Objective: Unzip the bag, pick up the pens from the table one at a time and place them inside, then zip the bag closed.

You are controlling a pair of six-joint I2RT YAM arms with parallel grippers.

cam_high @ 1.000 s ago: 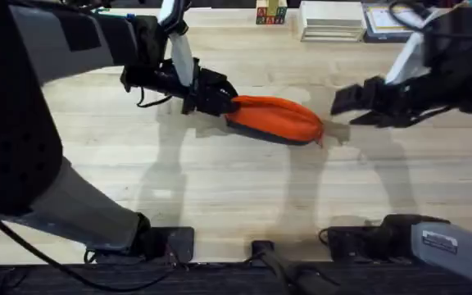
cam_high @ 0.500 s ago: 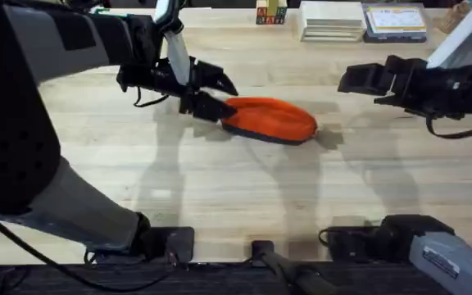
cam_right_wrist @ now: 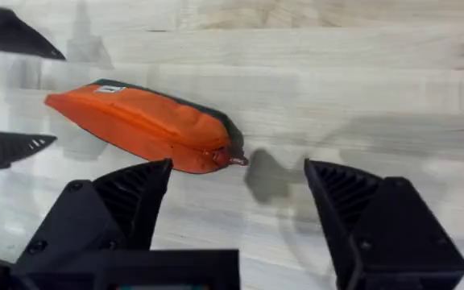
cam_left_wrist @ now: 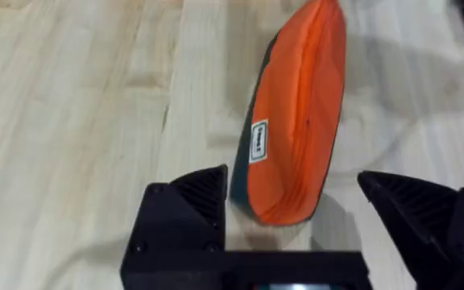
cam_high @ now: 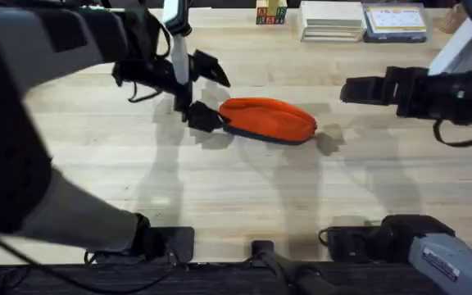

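That orange bag (cam_high: pixel 269 120) mid-frame looks soft and floppy, so grab the red pull tab (cam_right_wrist: pixel 238 160), both the left gripper (cam_high: pixel 205 92) and right gripper (cam_high: pixel 352 88) wide open, empty.

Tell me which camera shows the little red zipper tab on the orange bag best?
The right wrist view: the red tab sticks out clearly at the bag's end. Overhead, that end is a tiny reddish speck at most. The left wrist view looks at the bag's opposite end, with its white label.

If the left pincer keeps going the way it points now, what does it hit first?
Most likely the near end of the bag, which lies straight ahead between the open fingers of the left pincer. Its height above the table is hard to judge, so it might pass over.
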